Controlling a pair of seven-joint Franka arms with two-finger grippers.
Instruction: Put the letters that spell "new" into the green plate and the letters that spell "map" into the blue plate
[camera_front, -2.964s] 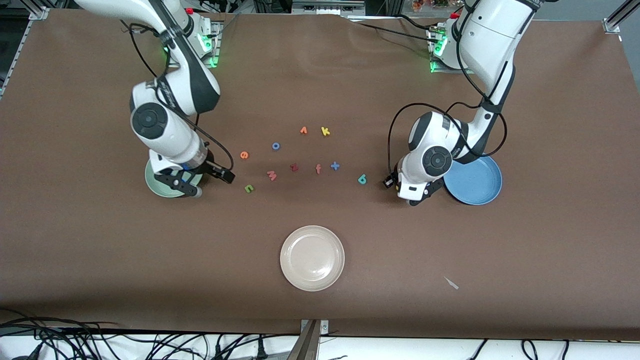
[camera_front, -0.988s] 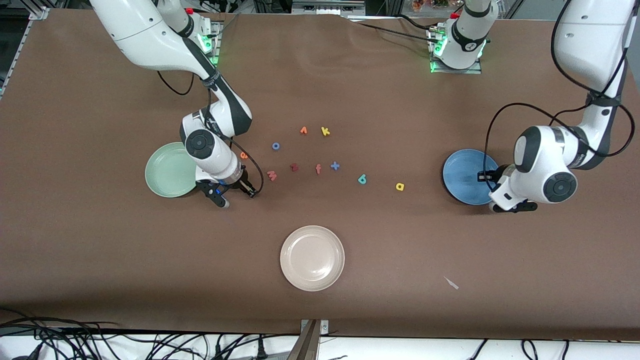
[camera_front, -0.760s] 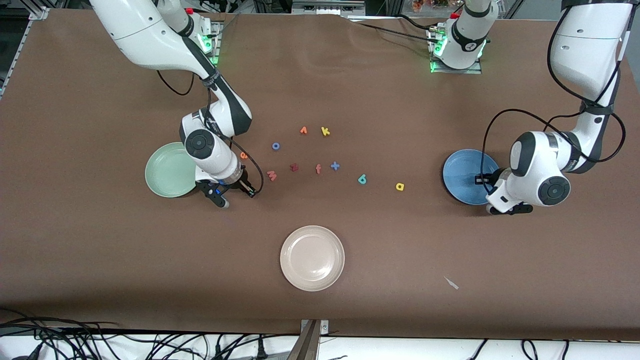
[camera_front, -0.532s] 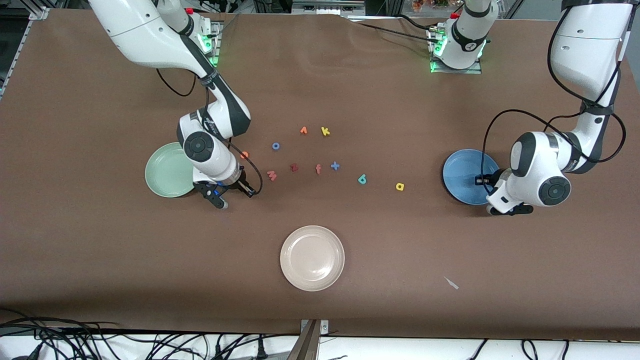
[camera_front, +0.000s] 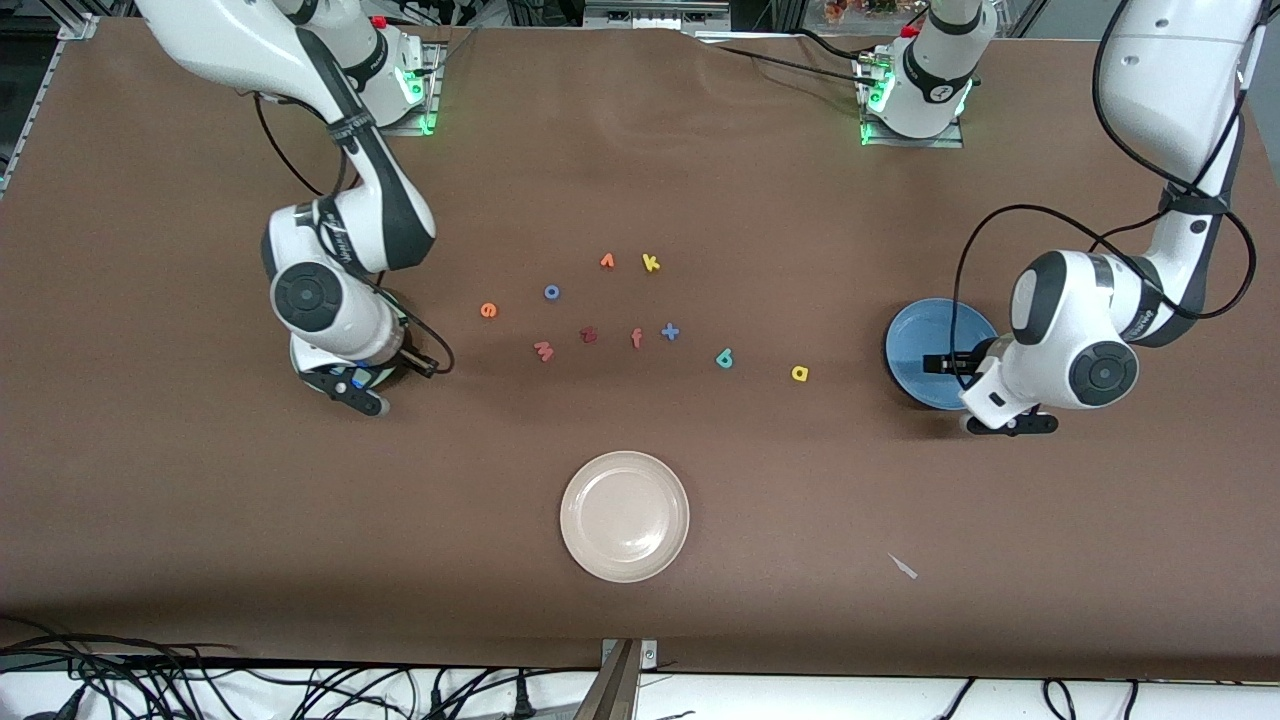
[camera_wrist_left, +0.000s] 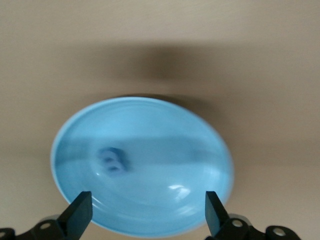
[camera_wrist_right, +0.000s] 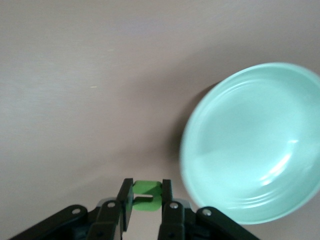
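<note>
Just now the right gripper (camera_wrist_right: 146, 200) hangs beside the green plate (camera_wrist_right: 250, 145), pinched shut on the green "n" (camera_wrist_right: 146, 192). Over the blue plate (camera_wrist_left: 142, 165) the left gripper (camera_wrist_left: 147, 215) stands spread wide, empty, the blue "m" (camera_wrist_left: 112, 161) lying inside. On the worktop (camera_front: 200, 520), the yellow "a" (camera_front: 799, 373) sits at the plate's nine o'clock, near the teal "p" (camera_front: 725, 358); the orange "e" (camera_front: 488, 310) and pinkish-red "w" (camera_front: 543, 350) lie mid-table.
</note>
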